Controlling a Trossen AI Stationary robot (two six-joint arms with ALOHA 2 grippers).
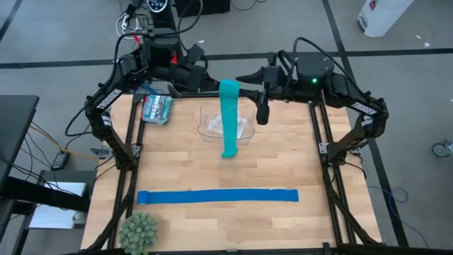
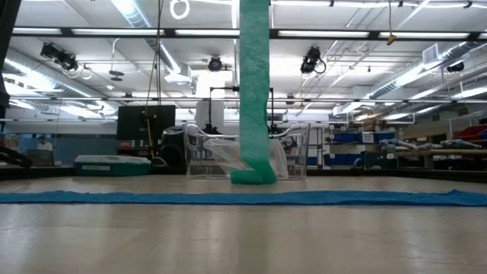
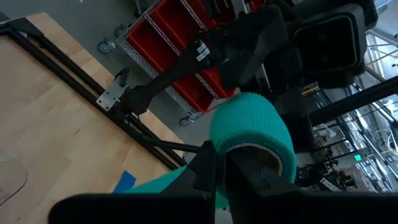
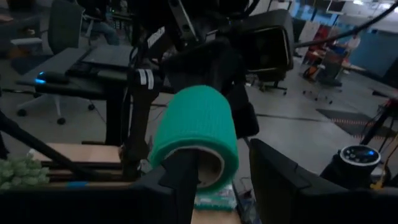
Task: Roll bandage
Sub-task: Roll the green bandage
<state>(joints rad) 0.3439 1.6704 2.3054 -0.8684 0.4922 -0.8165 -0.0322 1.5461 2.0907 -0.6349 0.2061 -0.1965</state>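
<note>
The teal bandage [image 1: 230,120] is partly wound into a roll [image 3: 252,124], held high over the table's far middle. Its free length [image 2: 253,91] hangs straight down, and the lower end [image 2: 253,176] lies bunched on the wood. My left gripper [image 1: 214,90] comes at the roll from the left and is shut on it. My right gripper [image 1: 244,86] meets the roll [image 4: 196,134] from the right, its fingers partly open. Neither gripper shows in the low view. My left gripper pinches the roll's wall at the open end [image 3: 239,149] that faces it, one finger [image 3: 252,177] in front of the hollow and the other [image 3: 205,165] outside. It comes in about level from the table's left. The roll is lifted clear, the strip hanging below. My right gripper has one finger [image 4: 183,171] at the hollow of the roll's other open end [image 4: 214,165], coming in level from the table's right. The other finger [image 4: 280,174] stands apart beside the roll. Whether the first finger touches the core I cannot tell.
A royal-blue strip [image 1: 217,196] lies flat across the table's near half. A clear plastic container [image 1: 212,124] stands behind the hanging bandage. A teal packet [image 1: 157,108] lies at the far left and a green spiky ball [image 1: 138,230] at the near left corner.
</note>
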